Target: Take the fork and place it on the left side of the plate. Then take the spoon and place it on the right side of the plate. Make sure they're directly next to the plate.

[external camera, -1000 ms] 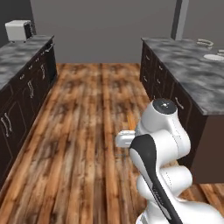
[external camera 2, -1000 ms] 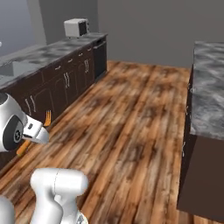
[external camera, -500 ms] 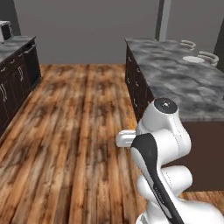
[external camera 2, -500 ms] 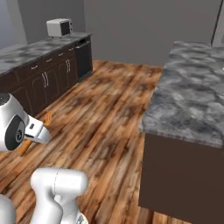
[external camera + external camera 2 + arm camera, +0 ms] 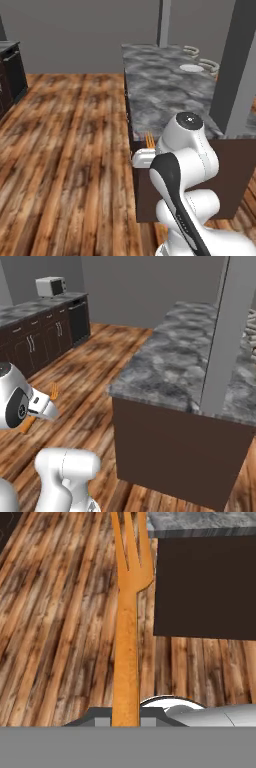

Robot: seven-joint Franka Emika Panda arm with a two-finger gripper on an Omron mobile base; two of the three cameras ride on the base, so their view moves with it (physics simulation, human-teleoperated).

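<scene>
You're carrying the fork: the gripper is pinched down on its handle, tines pointing out ahead of the hand, over the wood floor and short of the island counter. In the right base view the orange tines poke up just past the hand, and the handle end sticks out below it. In the left base view you only get the tine tips beside the arm, right at the near corner of the island.

The plate looks to be the pale round thing at the far end of the island top, near the stools. I can't pick out the spoon.

Risks from here, as I judge them:
- The grip is low on a long, thin handle. A fast swing or a bump could pivot the fork between the jaws, and then it lands skewed instead of flush beside the plate.
- The tines lead the hand and sit close to the island's dark side panel. If you move forward before lifting above the counter edge, they hit the cabinet.
- The plate is far across the counter. If you stop the base short, the arm overreaches and the fork ends up apart from the rim.
- The grey pillar stands at the island, so watch the elbow.
</scene>
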